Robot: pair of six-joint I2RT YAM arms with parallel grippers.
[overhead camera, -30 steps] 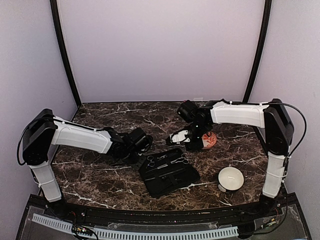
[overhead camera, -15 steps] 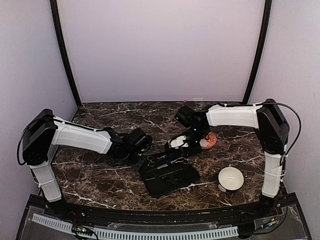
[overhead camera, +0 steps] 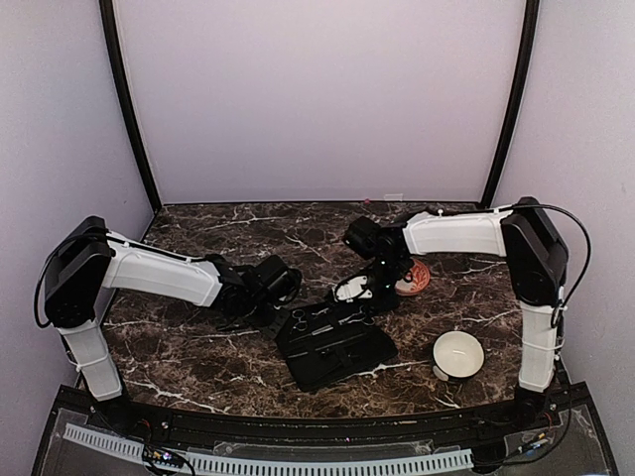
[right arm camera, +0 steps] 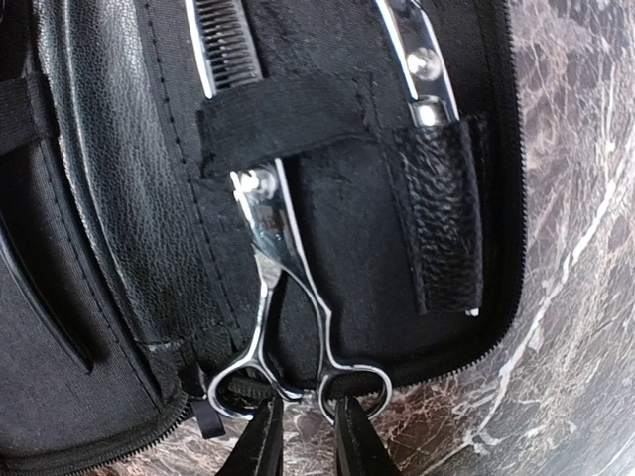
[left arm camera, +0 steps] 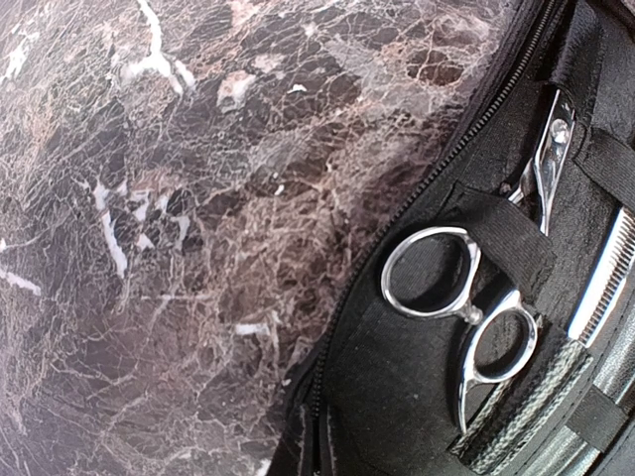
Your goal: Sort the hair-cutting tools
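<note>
Leaving the orange bowl (overhead camera: 415,279), right fingers (right arm camera: 270,441) reached scissors (right arm camera: 283,297).

**Clearance: mid-desk obstructed, far edge open.**

The open black case (overhead camera: 332,342) occupies mid-desk (overhead camera: 248,223) toward the near edge. The left arm (overhead camera: 159,273) closes off its left side. The right arm (overhead camera: 456,230) reaches in from the right edge, with the right gripper (overhead camera: 352,293) low over the case's far edge. An orange bowl (overhead camera: 414,278) sits just behind that gripper. A white bowl (overhead camera: 457,355) stands toward the near-right corner, apart from the case. Bare marble runs along the far edge. Inside the case, a strap (right arm camera: 288,119) crosses the scissors (right arm camera: 283,297), leaving the loops and pivot exposed.
</note>
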